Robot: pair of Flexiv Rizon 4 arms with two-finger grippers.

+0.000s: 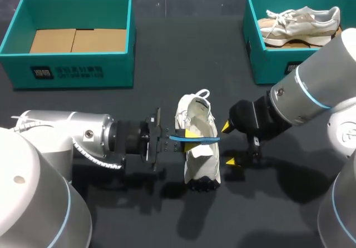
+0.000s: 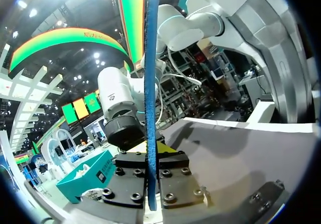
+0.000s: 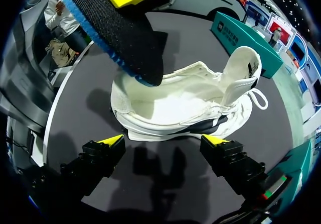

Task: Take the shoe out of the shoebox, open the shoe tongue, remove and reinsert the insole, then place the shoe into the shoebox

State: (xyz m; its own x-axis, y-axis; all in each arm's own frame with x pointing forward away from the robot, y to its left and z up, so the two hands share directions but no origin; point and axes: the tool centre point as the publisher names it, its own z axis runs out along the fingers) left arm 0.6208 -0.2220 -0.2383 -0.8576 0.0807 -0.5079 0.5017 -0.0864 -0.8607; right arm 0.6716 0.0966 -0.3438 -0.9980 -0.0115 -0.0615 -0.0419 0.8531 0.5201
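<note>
Item: shoe (image 1: 198, 148) out of its box, insole (image 1: 208, 139) out of the shoe; roughly mid-task.

Detail: The shoe stands on the table (image 1: 167, 81) between both arms, its tongue (image 3: 244, 68) raised. The left gripper (image 1: 191, 139) is clenched on the blue insole, holding it edge-up across the shoe's mouth. The right gripper (image 3: 163, 139) is released, fingers spread just beside the shoe's side, not touching it. Done, by judgement: shoe taken out, tongue opened, insole removed. Left: reseat the insole and box the shoe. Surroundings: an empty left shoebox (image 1: 72, 64) and a right shoebox (image 1: 267, 64) holding a second shoe (image 1: 300, 20), both well apart from the work. Possible hindrances: the upright tongue and the laces (image 1: 203, 95) at the mouth.
</note>
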